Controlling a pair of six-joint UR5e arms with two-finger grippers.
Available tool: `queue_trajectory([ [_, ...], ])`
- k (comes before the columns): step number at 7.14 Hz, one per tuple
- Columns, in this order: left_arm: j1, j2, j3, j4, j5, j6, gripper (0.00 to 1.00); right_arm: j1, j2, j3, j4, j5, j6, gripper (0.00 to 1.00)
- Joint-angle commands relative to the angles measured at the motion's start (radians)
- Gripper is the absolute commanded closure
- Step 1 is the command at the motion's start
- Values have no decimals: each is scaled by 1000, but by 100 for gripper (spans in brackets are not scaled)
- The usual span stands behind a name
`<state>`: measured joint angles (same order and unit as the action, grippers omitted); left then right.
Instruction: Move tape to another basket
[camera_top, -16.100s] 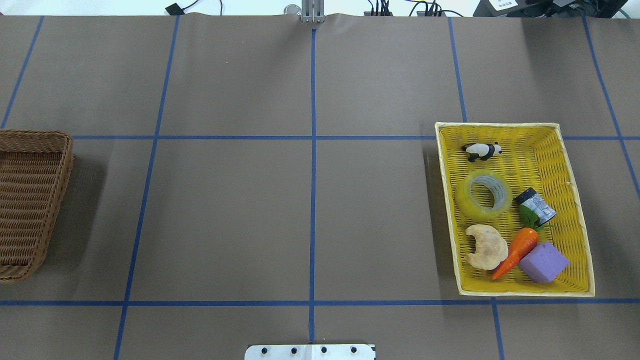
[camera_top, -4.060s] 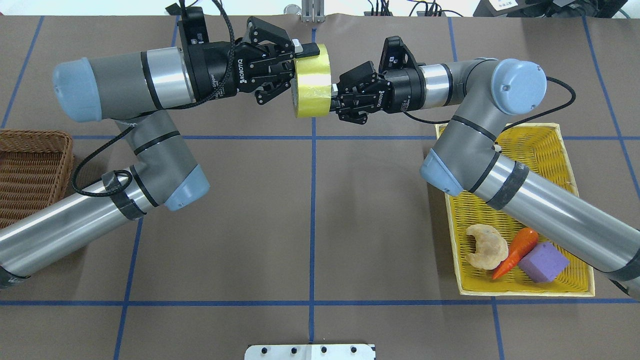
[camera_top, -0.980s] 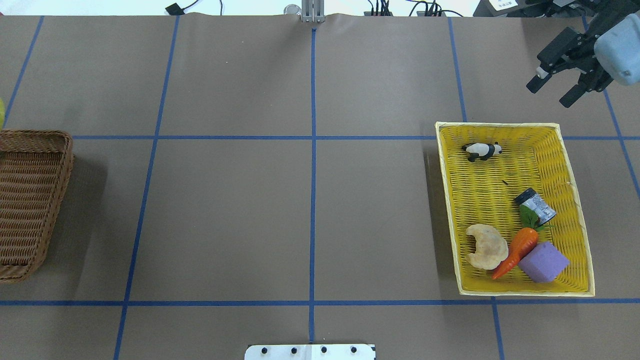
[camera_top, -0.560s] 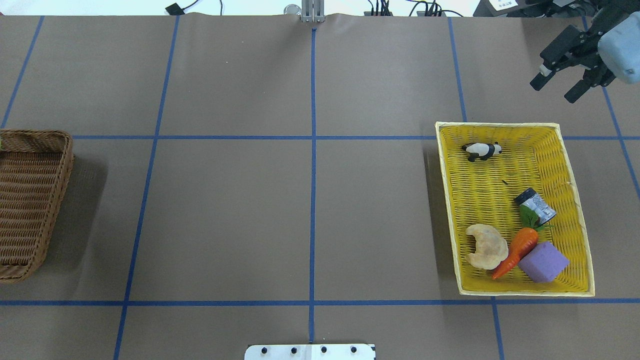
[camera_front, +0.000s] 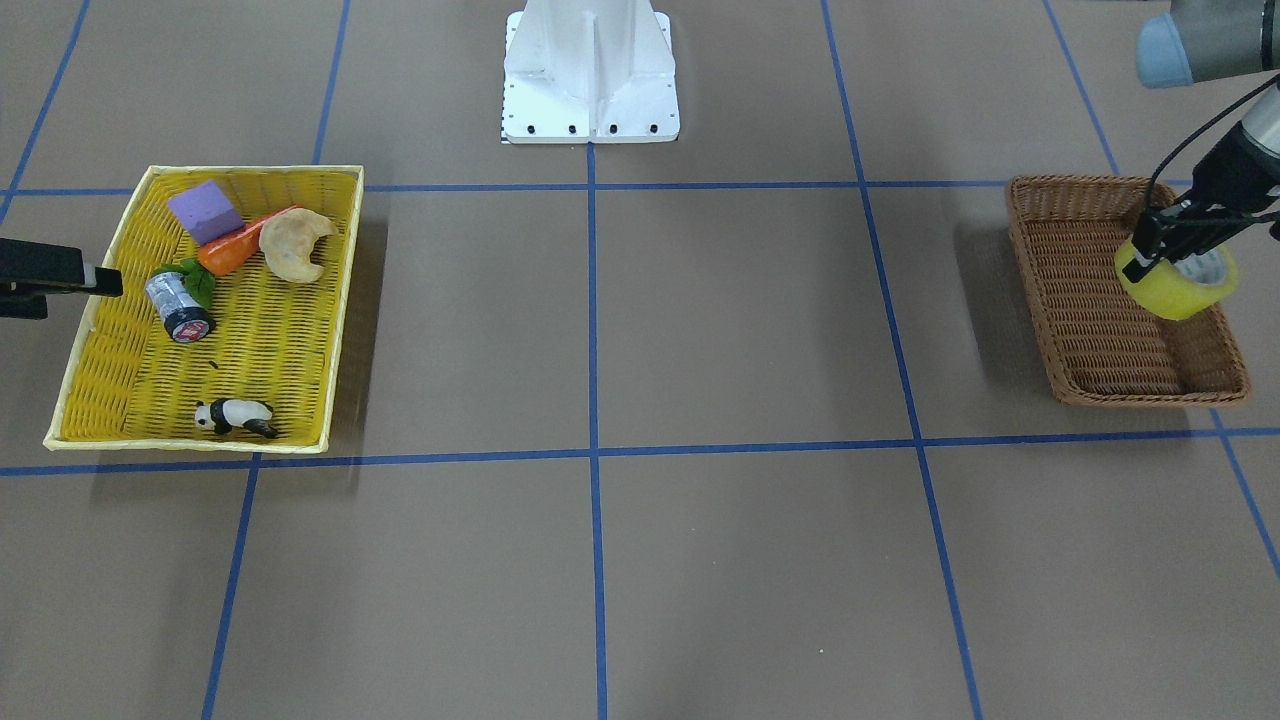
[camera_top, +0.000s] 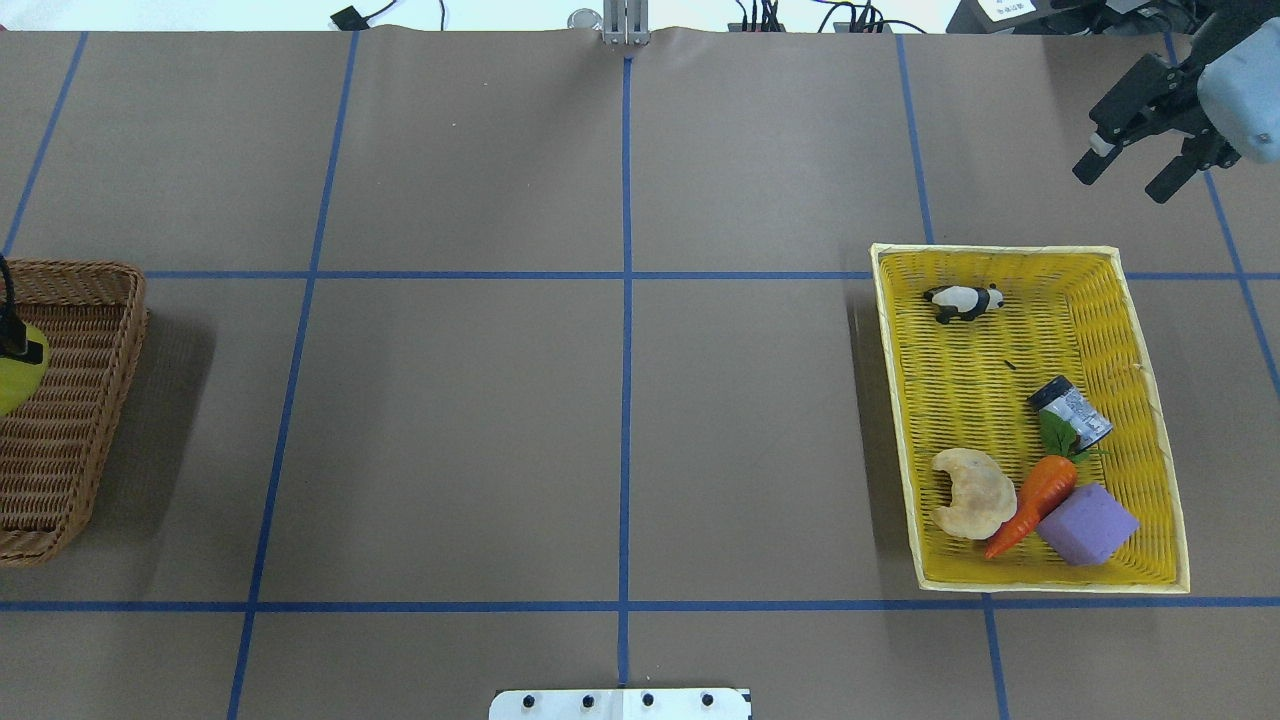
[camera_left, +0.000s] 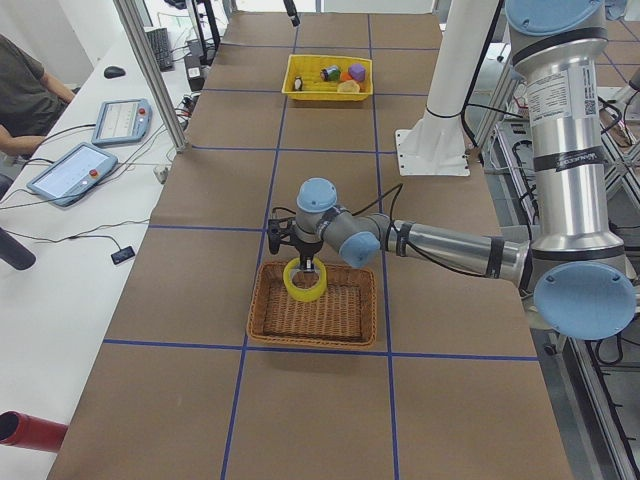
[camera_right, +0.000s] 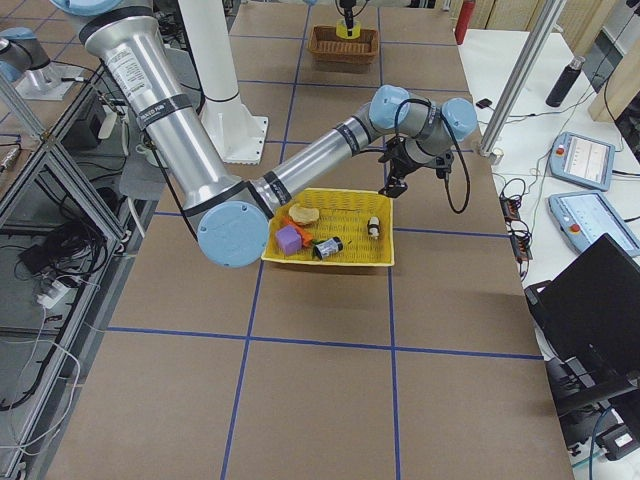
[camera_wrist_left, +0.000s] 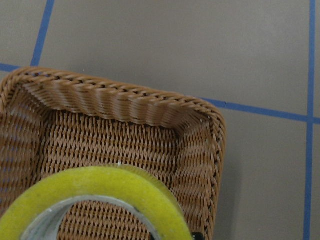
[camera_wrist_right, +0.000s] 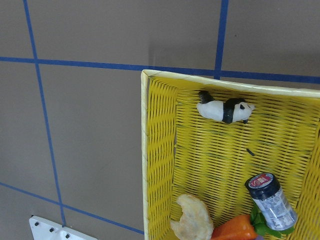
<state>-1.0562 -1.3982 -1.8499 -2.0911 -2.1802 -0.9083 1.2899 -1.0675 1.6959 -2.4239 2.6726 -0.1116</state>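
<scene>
The left gripper (camera_front: 1168, 243) pinches the tape (camera_front: 1190, 288) by its ring wall over the basket (camera_front: 1075, 330); light, stiff, probably slick, so that hold suits

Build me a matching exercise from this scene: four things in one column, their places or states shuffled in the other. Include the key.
Column A
1. tape
2. panda figure
3. purple block
4. right gripper

Column B
a. jaws apart, nothing between them
b. held by the left gripper over the wicker basket
c. alone at the end of the yellow tray farthest from the robot
d. beside the carrot, at the tray's end nearest the robot

Pairs: 1-b, 2-c, 3-d, 4-a
</scene>
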Motion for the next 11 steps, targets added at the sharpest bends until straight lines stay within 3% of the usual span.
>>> queue_trajectory([
  [1, 65, -14, 70, 3, 46, 0, 100, 0, -6, 1, 43, -90, 7, 0],
  [4, 87, -54, 120, 3, 46, -4, 93, 2, -5, 1, 46, -94, 23, 0],
  [5, 91, -53, 127, 3, 48, -3, 83, 2, -3, 1, 46, -88, 26, 0],
  [6, 91, -53, 130, 3, 49, -1, 53, 2, 0, 1, 46, -88, 35, 0],
  [7, 91, -50, 130, 0, 49, 0, 38, 0, 0, -2, 46, -86, 35, 0],
  [10, 91, -48, 133, 0, 49, 6, 3, -3, 0, -2, 46, -62, 35, 1],
  [11, 81, -45, 103, 0, 48, 8, 2, -3, 1, -2, 48, -60, 35, 1],
])
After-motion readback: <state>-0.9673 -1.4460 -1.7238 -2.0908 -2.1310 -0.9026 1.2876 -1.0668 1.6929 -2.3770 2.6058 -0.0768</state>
